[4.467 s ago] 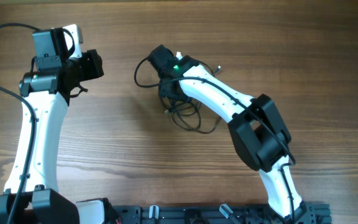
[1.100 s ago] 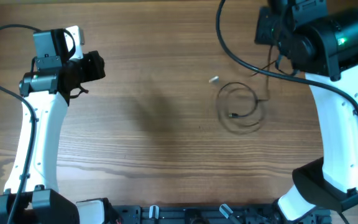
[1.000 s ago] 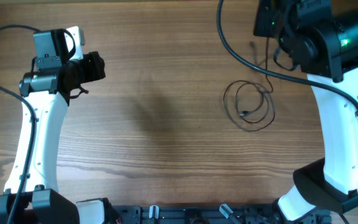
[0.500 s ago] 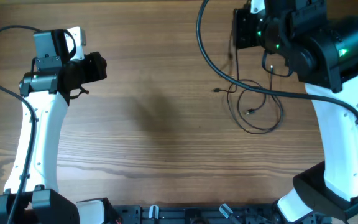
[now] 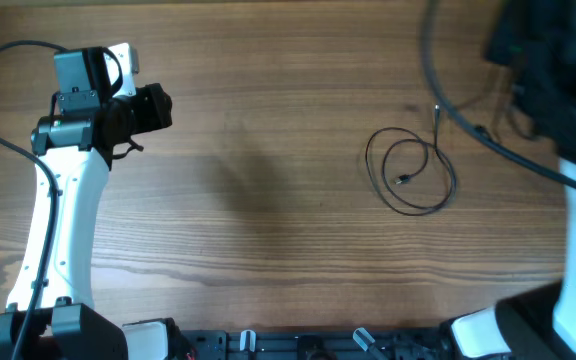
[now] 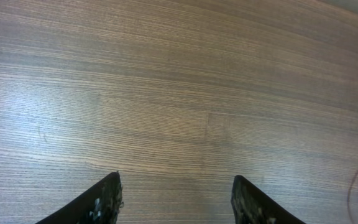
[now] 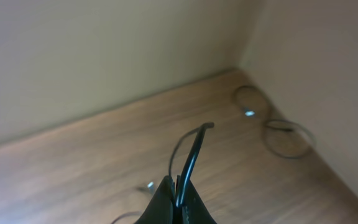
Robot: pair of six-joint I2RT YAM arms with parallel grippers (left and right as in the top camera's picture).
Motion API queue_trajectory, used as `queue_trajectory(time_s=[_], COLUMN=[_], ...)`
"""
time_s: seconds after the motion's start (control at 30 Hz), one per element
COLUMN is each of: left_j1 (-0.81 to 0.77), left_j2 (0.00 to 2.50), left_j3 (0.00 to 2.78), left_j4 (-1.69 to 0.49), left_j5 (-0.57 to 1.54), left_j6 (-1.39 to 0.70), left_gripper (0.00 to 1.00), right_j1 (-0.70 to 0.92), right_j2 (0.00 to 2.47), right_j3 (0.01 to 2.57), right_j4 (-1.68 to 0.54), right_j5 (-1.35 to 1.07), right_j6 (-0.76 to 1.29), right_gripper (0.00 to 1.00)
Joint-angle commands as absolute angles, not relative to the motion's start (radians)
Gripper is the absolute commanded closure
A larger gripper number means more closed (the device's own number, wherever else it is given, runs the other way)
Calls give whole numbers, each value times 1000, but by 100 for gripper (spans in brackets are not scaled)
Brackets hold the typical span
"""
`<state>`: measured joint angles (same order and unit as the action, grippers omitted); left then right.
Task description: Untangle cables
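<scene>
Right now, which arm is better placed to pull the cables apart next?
Right: the right claw is shut on a cable, lifted well away from the coil on the table. The left claw is open, empty, over bare wood far from the coil.

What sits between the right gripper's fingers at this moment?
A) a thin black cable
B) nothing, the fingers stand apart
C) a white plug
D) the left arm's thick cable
A: in the right wrist view the right gripper is shut on a thin black cable that rises up out of its jaws.
</scene>
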<state>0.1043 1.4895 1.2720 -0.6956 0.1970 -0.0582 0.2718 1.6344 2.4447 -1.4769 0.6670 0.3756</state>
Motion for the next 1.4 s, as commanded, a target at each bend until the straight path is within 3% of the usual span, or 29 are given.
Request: queue_trajectory(time_s=[0.0,0.27,0.5,0.93,1.37], left_j1=[109,109,109,109,63], left_j2=[1493,1493,1493,1493,1493], left_j3=[1276,1276,1276,1276,1276], left_j4=[-693,-693,-693,-705,-745], left_j5=[213,234,247,246,247], left_j6=[-49,-39,-31,-30,-34], left_gripper=[42,42,42,42,43], right_j1=[161,-125,-237,-703,-776], right_j2=[1518,1448,1549,1888,2111], right_j3=[2457,2455,2454,2454,2454], right_j4=[-1478,-1527,-1492,-1359,-941], right_j5=[717,711,660,143,9], right_j6=[399,449,448,395,419], right_gripper=[96,96,96,96,96])
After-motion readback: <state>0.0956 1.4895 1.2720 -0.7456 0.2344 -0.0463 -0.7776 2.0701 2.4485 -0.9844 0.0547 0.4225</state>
